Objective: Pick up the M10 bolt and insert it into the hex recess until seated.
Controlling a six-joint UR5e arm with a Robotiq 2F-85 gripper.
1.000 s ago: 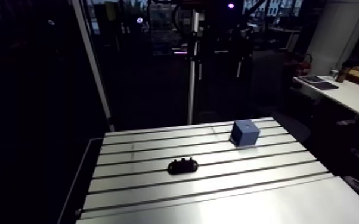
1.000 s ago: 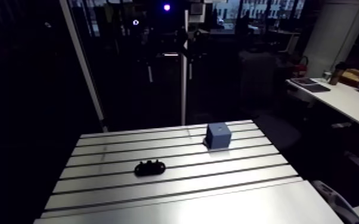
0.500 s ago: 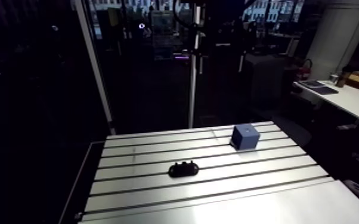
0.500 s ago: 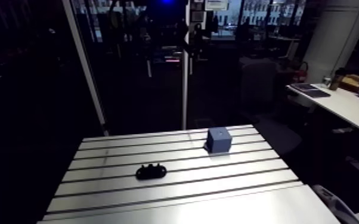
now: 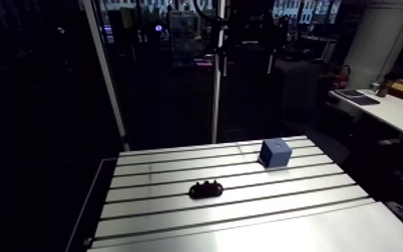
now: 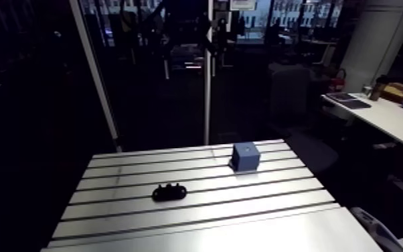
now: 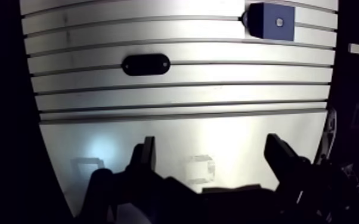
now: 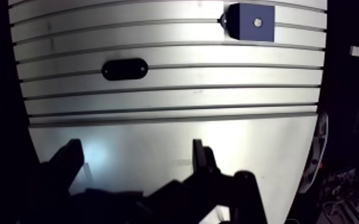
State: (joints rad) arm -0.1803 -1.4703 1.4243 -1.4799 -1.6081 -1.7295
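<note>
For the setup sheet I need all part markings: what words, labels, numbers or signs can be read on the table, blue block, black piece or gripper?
No text can be read anywhere.
On the blue block: no text, only a small pale spot on its top face.
On the black oval piece: too dark to show any marking.
On the table: none.
On the gripper: dark, none readable.

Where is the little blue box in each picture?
Arm view: small blue cube-shaped block on the far side of the slotted aluminium table, right of middle.
Wrist view: same block far ahead of the tool.
Shared landmark: flat black oval part, nearer the tool than the block.
</note>
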